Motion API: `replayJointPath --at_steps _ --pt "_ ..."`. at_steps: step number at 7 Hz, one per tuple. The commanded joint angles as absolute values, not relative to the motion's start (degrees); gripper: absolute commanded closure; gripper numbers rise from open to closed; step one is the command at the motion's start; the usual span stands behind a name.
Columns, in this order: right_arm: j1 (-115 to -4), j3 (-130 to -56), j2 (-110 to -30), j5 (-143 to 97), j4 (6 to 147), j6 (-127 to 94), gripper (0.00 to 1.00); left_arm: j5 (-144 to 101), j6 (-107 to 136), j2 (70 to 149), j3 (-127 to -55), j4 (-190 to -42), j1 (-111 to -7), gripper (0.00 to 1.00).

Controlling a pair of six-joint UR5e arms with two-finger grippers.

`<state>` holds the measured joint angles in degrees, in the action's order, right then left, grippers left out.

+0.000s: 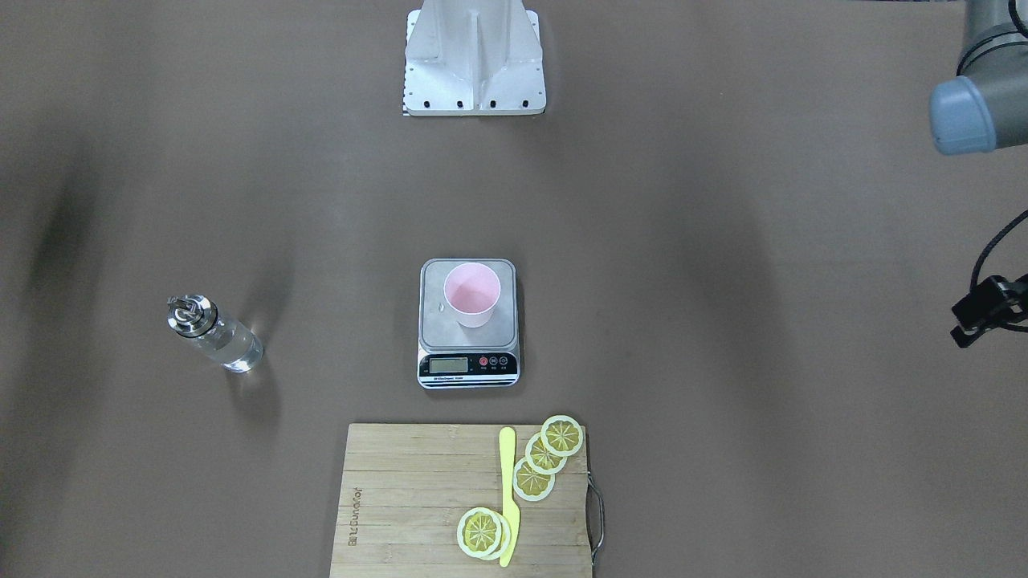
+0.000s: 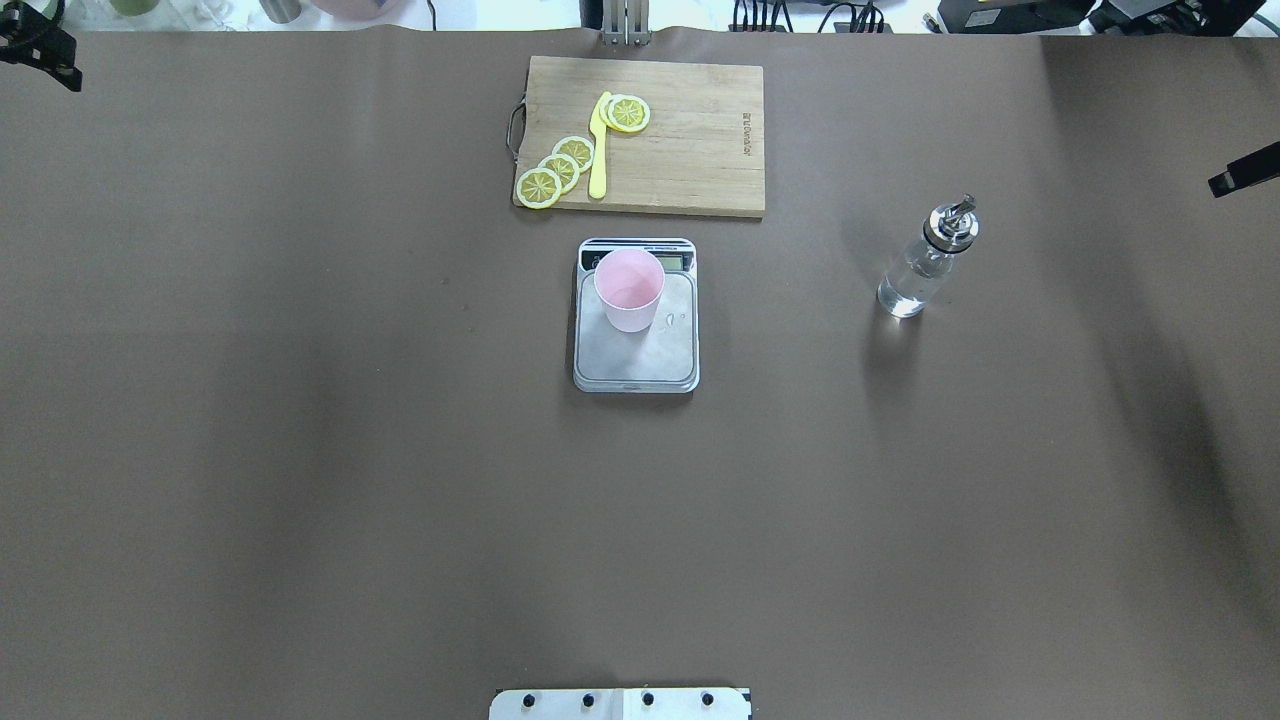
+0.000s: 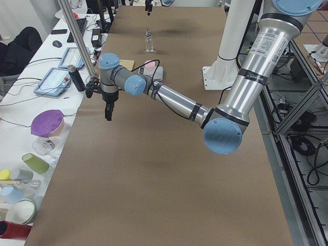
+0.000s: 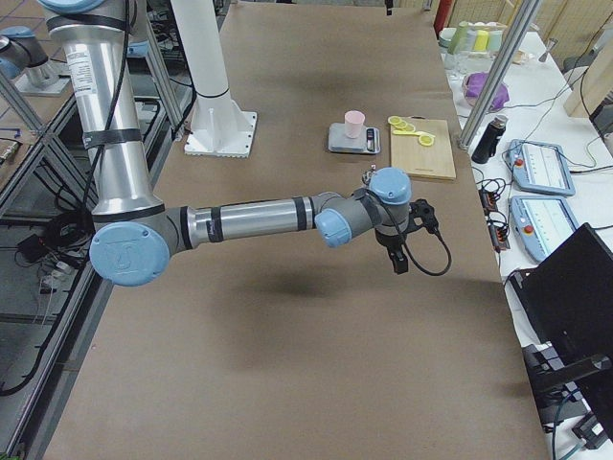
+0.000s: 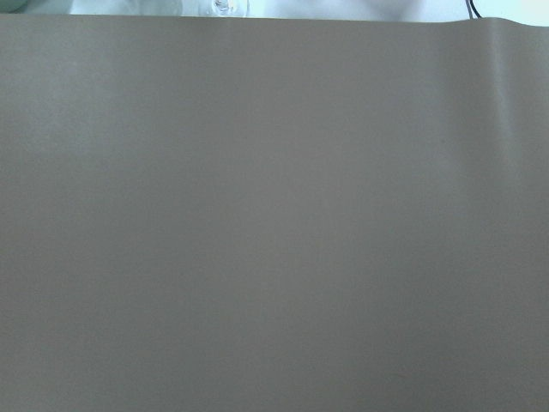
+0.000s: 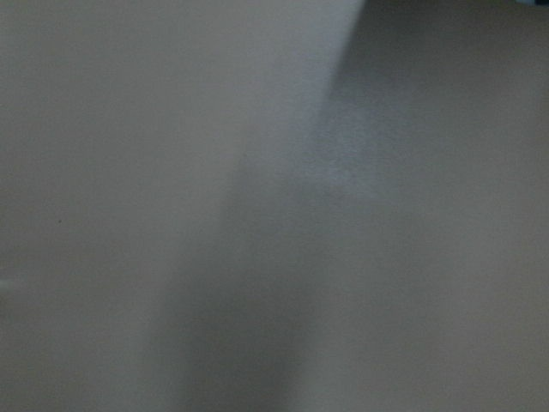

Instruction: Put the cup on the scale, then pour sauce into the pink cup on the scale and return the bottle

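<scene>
Overhead exterior view is showing the small rectangular digital scale with the grey steel platform (image 2: 640, 360) sitting mid-table on the brown table covering (image 2: 300, 450). The pale pink tapered plastic cup (image 2: 629, 290) is standing upright on that platform, inside its edges and slightly toward the robot's left. A few small clear drops are lying on the steel just beside the cup.

The small clear glass bottle with the shiny metal pourer cap (image 2: 920, 265) is standing upright on the covering, well apart from the scale on the robot's right. The clear, colourless sauce (image 2: 903, 290) is showing through the glass.

The bamboo cutting board (image 2: 690, 140) is lying just beyond the scale's display end, a narrow strip of covering between them. It is carrying yellow lemon slices (image 2: 539, 187) and a yellow plastic knife (image 2: 598, 150).

Broad bare covering is lying on both flanks of the scale and on its robot side.

The left gripper (image 3: 107, 117) is hanging above the covering far to the scale's left. The right gripper (image 4: 399, 266) is hanging far to the scale's right, past the bottle. Whether their fingers are apart or together, I cannot tell.
</scene>
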<state>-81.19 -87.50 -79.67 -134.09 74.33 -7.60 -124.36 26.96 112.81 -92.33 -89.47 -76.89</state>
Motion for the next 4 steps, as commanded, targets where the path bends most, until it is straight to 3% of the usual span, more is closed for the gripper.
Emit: replayJointPath --at_steps 1,2,4 --pt "-88.2 -83.7 -80.6 -138.1 84.5 3.1 0.0 -124.6 2.2 112.0 -90.7 -73.6 -87.5 0.02" --pt "-89.2 -82.8 -81.3 -139.6 84.6 2.7 0.0 -128.2 -4.6 109.8 -87.0 -72.6 -93.8 0.02" --pt "-89.1 -80.3 -80.8 -141.3 90.1 2.5 0.0 -132.5 -5.9 98.2 -88.2 -81.2 -95.4 0.02"
